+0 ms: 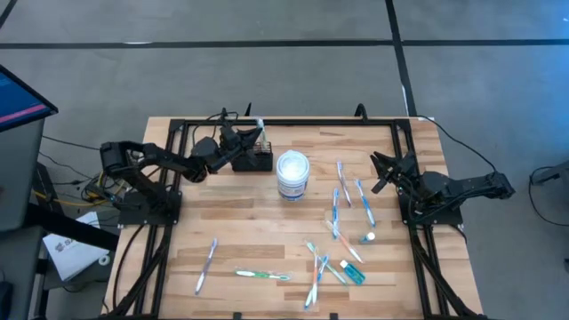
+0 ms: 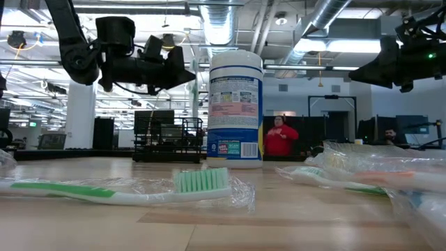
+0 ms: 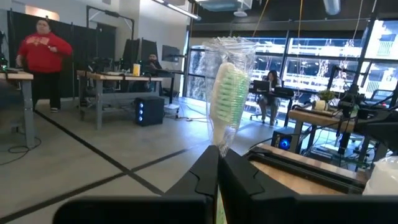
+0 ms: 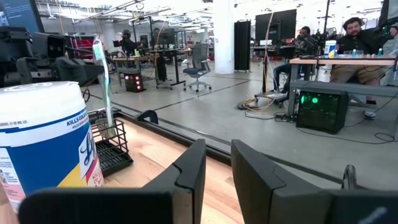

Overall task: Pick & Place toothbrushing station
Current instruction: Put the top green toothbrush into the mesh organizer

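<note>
- The left gripper (image 1: pixel 252 135) hangs above the black wire-mesh rack (image 1: pixel 252 160) at the far edge of the wooden counter (image 1: pixel 249 227), its fingers (image 3: pixel 205 180) closed on a wrapped green-bristled toothbrush (image 3: pixel 229 93) held head-up
- In the right wrist view that toothbrush (image 4: pixel 102 81) stands upright with its lower end at the rack (image 4: pixel 112 146); whether it touches the mesh cannot be told
- The rack sits just beside the round white lidded tub (image 1: pixel 292 173), to the tub's left in the high view, and shows in the low view (image 2: pixel 167 143) behind and left of the tub (image 2: pixel 235 108)
- The right gripper (image 1: pixel 384 169) hovers over the counter's right side, well apart from the rack; its fingers (image 4: pixel 189 171) stand slightly apart with nothing between them
- More wrapped toothbrushes lie scattered over the near and right parts of the counter, among them a green-handled one (image 1: pixel 262 275) near the front edge and a blue one (image 1: pixel 206 264) to its left
- A small tube of toothpaste (image 1: pixel 353 273) lies among the brushes at the front right
- Beyond the counter, a person in a red top (image 2: pixel 281 137) stands in the room
</note>
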### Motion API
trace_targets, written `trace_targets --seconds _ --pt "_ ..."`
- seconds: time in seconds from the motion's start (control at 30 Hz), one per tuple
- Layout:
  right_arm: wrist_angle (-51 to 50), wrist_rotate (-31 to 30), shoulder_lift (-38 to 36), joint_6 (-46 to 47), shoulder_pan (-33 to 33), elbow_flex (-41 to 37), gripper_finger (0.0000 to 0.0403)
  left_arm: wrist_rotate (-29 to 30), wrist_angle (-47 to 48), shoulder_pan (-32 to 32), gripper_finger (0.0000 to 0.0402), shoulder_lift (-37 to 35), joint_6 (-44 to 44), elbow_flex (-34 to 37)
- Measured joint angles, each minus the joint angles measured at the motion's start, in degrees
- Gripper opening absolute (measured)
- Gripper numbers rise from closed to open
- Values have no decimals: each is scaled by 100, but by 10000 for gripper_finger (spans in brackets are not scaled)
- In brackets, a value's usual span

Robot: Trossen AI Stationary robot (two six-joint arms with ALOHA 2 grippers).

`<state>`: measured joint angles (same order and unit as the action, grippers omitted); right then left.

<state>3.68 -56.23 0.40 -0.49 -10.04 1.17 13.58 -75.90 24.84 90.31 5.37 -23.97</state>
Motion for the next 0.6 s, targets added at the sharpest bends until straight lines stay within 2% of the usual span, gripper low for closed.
trace_targets --seconds 0.6 --pt "-26 0 0 0 2 -2 69 2 38 -7 1 34 -15 179"
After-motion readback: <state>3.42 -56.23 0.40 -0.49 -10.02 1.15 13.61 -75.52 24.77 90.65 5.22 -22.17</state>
